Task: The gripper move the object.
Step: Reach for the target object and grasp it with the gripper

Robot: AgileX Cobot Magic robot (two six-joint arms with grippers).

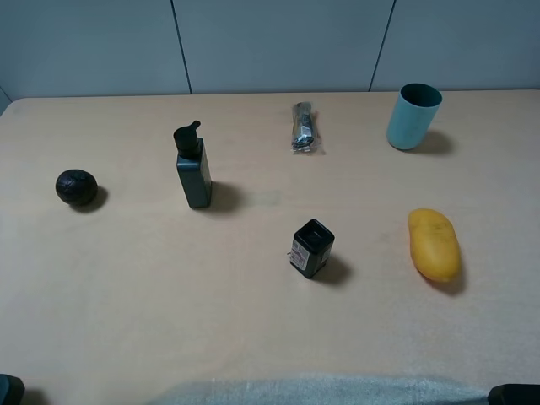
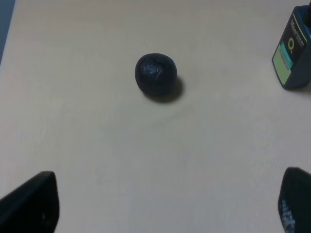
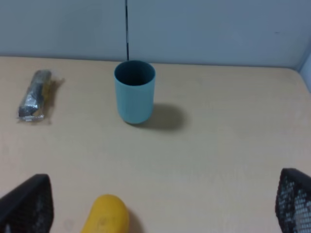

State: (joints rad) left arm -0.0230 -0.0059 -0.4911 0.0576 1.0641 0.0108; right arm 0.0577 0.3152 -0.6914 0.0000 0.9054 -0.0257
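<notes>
The light blue cup [image 1: 413, 116] stands upright at the table's far right, its teal inside showing. It also shows in the right wrist view [image 3: 134, 91], well ahead of my right gripper [image 3: 160, 204]. That gripper is open and empty, its black fingers [image 3: 26, 204] wide apart, low over the table's near right. My left gripper [image 2: 163, 206] is open and empty too, back from a dark ball [image 2: 156, 76]. In the high view only dark bits of the arms show at the bottom corners.
A dark green pump bottle [image 1: 193, 169] stands left of centre. A dark ball [image 1: 76, 186] lies far left. A small black box [image 1: 312, 247] sits mid-table. A yellow mango-like fruit [image 1: 434, 244] lies between the cup and the right gripper. A silver packet [image 1: 304, 127] lies at the back.
</notes>
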